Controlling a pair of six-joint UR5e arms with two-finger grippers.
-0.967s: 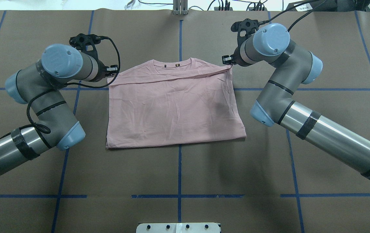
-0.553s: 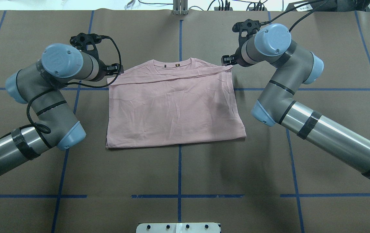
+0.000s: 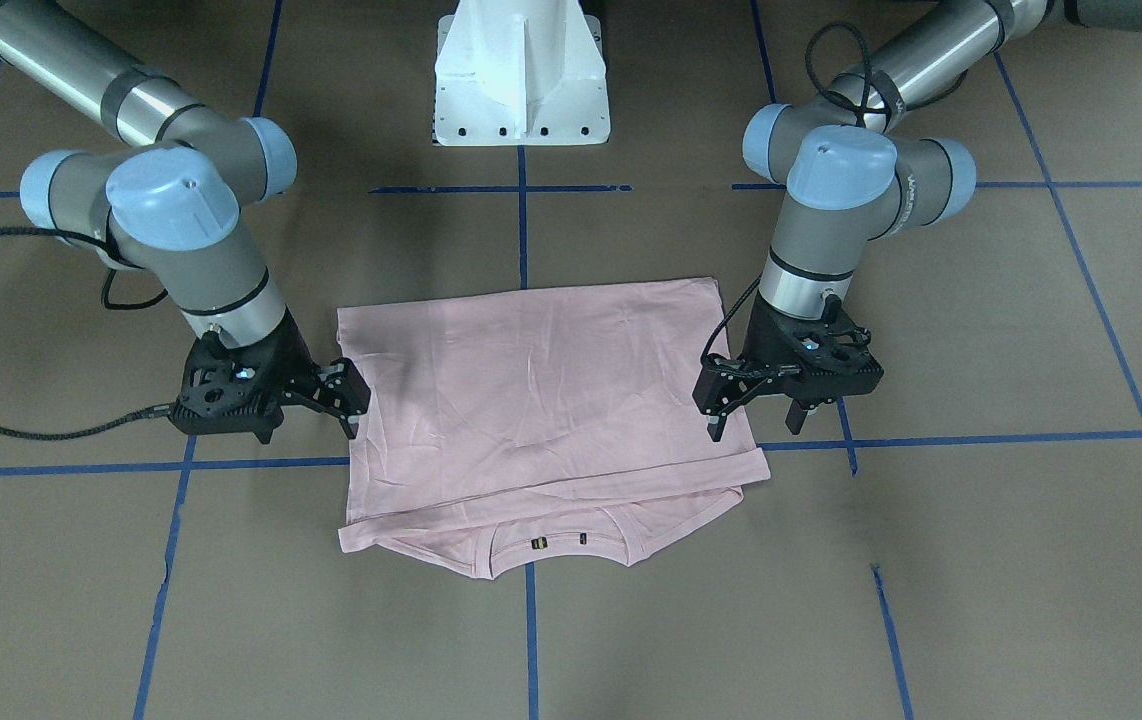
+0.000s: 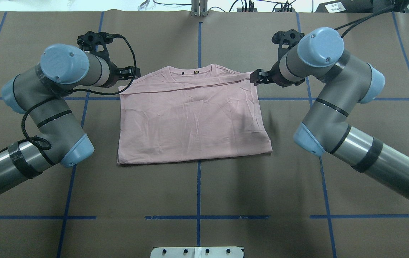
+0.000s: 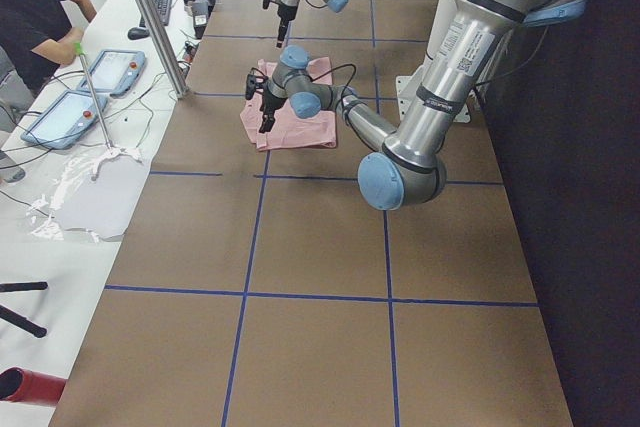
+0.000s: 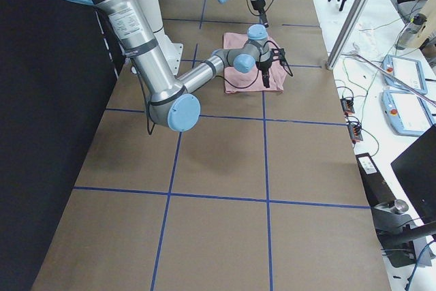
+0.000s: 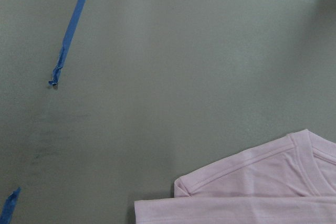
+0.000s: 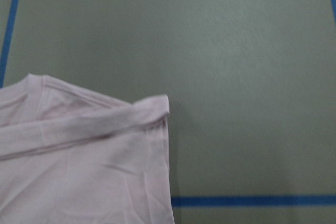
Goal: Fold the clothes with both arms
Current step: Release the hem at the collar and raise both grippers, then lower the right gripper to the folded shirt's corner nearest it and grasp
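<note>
Pink T-shirt (image 4: 193, 122), softly wrinkled fabric, folded into rough rectangle, left gripper (image 3: 756, 422) and right gripper (image 3: 309, 428) spread wide, empty.

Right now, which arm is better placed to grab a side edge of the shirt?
Probably left: the left tool hangs open over the T-shirt edge, while the right tool sits just outside the opposite edge.

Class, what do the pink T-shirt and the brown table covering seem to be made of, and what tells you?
Pink T-shirt: soft knit fabric, probably cotton, matte; it creases finely and shows stitched hems. Brown table covering: likely kraft paper, matte and smooth, thin at its far edge; other sheet material is possible.
</note>
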